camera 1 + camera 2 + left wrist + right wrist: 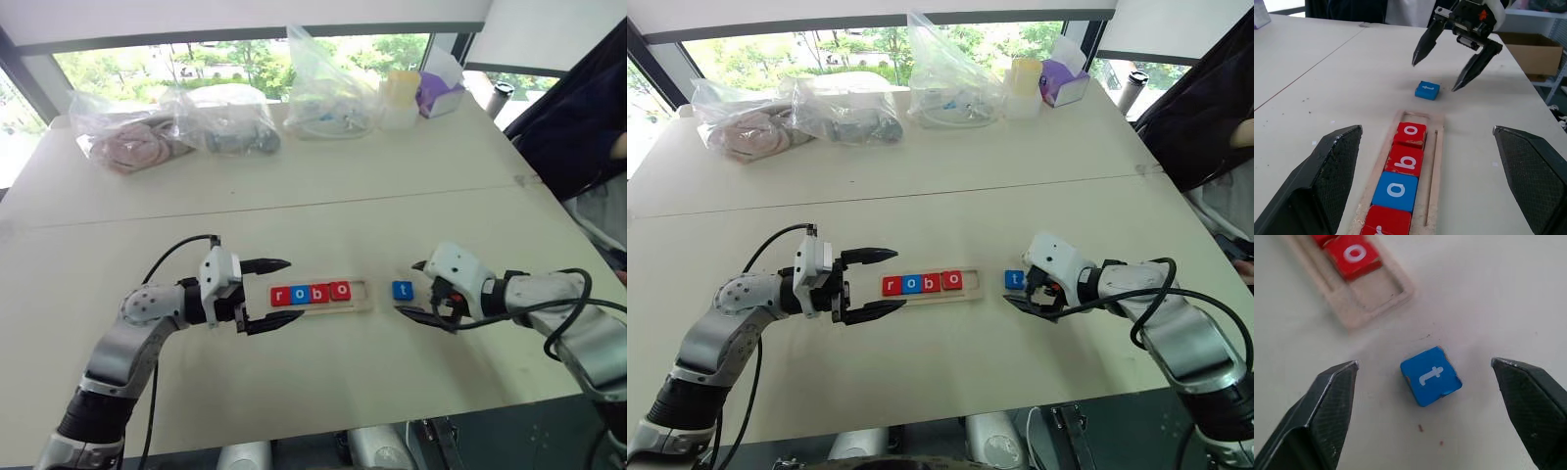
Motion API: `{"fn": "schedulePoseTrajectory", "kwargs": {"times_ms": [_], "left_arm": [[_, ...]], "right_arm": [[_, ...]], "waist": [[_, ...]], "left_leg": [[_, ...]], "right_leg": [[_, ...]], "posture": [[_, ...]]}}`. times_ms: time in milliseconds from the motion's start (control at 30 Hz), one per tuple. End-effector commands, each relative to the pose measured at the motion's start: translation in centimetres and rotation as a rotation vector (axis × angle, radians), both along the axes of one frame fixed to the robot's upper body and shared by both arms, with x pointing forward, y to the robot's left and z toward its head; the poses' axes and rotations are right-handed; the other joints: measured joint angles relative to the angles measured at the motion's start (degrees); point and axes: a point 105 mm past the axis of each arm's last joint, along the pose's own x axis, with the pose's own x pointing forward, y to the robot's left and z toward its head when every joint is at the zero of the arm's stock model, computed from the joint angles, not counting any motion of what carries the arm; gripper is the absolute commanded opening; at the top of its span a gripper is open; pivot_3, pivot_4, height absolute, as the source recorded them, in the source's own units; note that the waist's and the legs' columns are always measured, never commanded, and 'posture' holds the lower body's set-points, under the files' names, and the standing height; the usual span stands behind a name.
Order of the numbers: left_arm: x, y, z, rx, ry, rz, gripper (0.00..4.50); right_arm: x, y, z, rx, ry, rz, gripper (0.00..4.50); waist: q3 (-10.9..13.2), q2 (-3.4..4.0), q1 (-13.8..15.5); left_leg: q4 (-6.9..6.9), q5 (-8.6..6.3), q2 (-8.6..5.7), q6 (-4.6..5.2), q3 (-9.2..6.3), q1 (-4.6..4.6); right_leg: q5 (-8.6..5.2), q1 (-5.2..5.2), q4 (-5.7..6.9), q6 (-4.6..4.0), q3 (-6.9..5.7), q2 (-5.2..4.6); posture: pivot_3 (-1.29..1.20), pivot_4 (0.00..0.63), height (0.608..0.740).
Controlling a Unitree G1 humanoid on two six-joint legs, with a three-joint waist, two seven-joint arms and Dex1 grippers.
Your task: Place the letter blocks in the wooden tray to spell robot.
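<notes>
1. Wooden tray (364, 297) in the left eye view sits mid-table with four letter blocks (310, 292) spelling "robo"; last slot bare. Blue t block (403, 290) lies on the table just beside that end. Left gripper (266, 294) is spread at the tray's other end, holding nothing.
2. Right eye view: right gripper (1025, 285) spread wide around the t block, not touching it. White table (950, 196) has a seam across; plastic bags (794, 117) and a tissue box (1063, 83) sit at the far edge under windows; a person in dark clothing (1205, 108) stands at right.
3. Left wrist view: empty slot faces the t block.
4. Right wrist view: t block sits skewed between the fingers (1317, 406). Risk: closing on its corners could twist or flick it; placed rotated, it may catch on the rim or read sideways.
</notes>
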Motion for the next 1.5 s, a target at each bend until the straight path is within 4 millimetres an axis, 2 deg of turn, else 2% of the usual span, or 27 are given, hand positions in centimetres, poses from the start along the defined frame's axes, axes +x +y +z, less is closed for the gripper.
{"fn": "schedulePoseTrajectory", "kwargs": {"times_ms": [33, 300, 567, 667, 833, 1067, 1200, 1500], "left_arm": [[-0.1, -0.2, 0.8, -0.014, -0.045, -0.010, 4.50], [-0.7, 0.1, 0.7, -0.009, -0.035, -0.018, 4.50], [-0.7, 0.4, 0.9, -0.002, -0.035, -0.016, 4.50], [-0.8, 0.4, 0.9, -0.001, -0.035, -0.015, 4.50], [-0.8, 0.5, 1.0, 0.002, -0.034, -0.013, 4.50], [-0.8, 0.4, 0.9, 0.003, -0.029, -0.019, 4.50], [-0.8, 0.2, 0.9, -0.001, -0.029, -0.023, 4.50], [-1.0, 0.0, 0.9, -0.006, -0.028, -0.009, 4.50]], "right_arm": [[0.9, -0.4, 0.4, 0.036, -0.019, 0.087, 4.49], [3.0, -1.5, -0.5, 0.072, 0.005, 0.126, 4.49], [2.8, -1.1, -1.7, 0.072, 0.053, 0.170, 4.49], [2.7, -1.0, -1.9, 0.067, 0.051, 0.184, 3.71], [3.3, -0.3, -0.9, 0.042, -0.039, 0.202, 1.17], [2.6, 2.9, 1.7, 0.032, -0.078, 0.349, 1.17], [2.3, 4.1, 1.3, 0.013, -0.033, 0.410, 1.17], [2.9, 5.2, 0.1, -0.012, 0.006, 0.450, 1.17]], "waist": [[0.0, 0.00, -0.1], [0.0, 0.02, 0.0], [0.0, 0.03, 0.2], [0.0, 0.03, 0.2], [0.0, 0.03, 0.1], [0.0, 0.05, 0.1], [0.0, 0.04, 0.4], [0.0, 0.05, 0.7]], "left_leg": [[0.02, 0.00, 0.00, 0.00, 0.01, 0.01], [0.08, 0.01, 0.01, -0.01, 0.02, 0.11], [0.09, 0.01, 0.02, -0.01, -0.01, 0.11], [0.12, 0.01, 0.02, -0.01, 0.01, 0.12], [0.11, 0.01, 0.03, -0.01, 0.00, 0.15], [0.11, 0.01, 0.03, -0.01, 0.01, 0.17], [0.11, 0.01, 0.03, -0.01, -0.02, 0.16], [0.16, 0.01, 0.03, -0.02, 0.02, 0.17]], "right_leg": [[0.02, 0.01, 0.02, 0.01, 0.01, 0.00], [0.08, 0.10, 0.04, -0.03, 0.03, 0.00], [0.17, 0.10, 0.08, -0.05, 0.01, 0.00], [0.18, 0.12, 0.10, -0.04, 0.02, 0.00], [0.21, 0.12, 0.12, -0.03, 0.02, 0.00], [0.21, 0.12, 0.17, -0.02, 0.02, 0.00], [0.25, 0.12, 0.17, -0.08, 0.00, 0.00], [0.28, 0.12, 0.19, -0.16, 0.01, -0.01]], "posture": [[0.00, 0.150, 0.740], [0.00, 0.150, 0.740], [0.00, 0.150, 0.740], [0.00, 0.150, 0.740], [0.00, 0.150, 0.740], [0.00, 0.150, 0.740], [0.00, 0.150, 0.740], [0.00, 0.150, 0.740]]}}
